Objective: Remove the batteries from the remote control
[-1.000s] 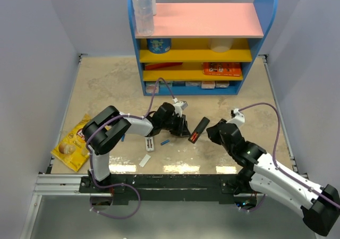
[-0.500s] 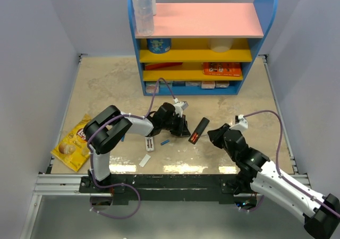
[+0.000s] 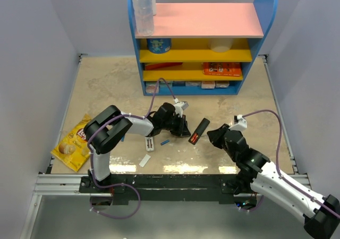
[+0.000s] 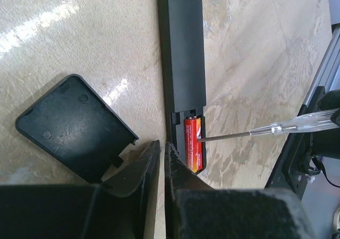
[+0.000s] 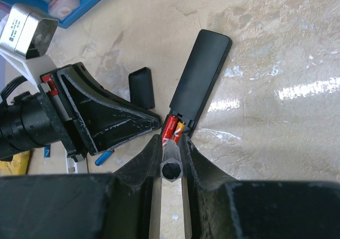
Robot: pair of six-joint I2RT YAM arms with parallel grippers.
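Note:
The black remote (image 3: 201, 126) lies face down with its battery bay open toward the near edge. Red batteries (image 5: 171, 130) sit in the bay; one also shows in the left wrist view (image 4: 192, 143). My right gripper (image 5: 172, 143) is shut on a clear-handled screwdriver (image 5: 172, 167), whose thin shaft (image 4: 239, 134) touches the red battery. My left gripper (image 4: 159, 143) is shut and empty, its tips against the bay's left edge. The black battery cover (image 4: 74, 125) lies beside it. A blue battery (image 3: 165, 142) lies loose on the table.
A blue shelf unit (image 3: 196, 42) with a clear bottle (image 3: 142, 8) on top stands at the back. A yellow chips bag (image 3: 71, 143) lies at the left. A white remote (image 3: 150, 143) and its white cover (image 3: 145, 160) lie near the left arm.
My right arm has shifted slightly toward the near edge with the screwdriver, keeping its tip at the remote's open end. The left arm and remote have not moved.

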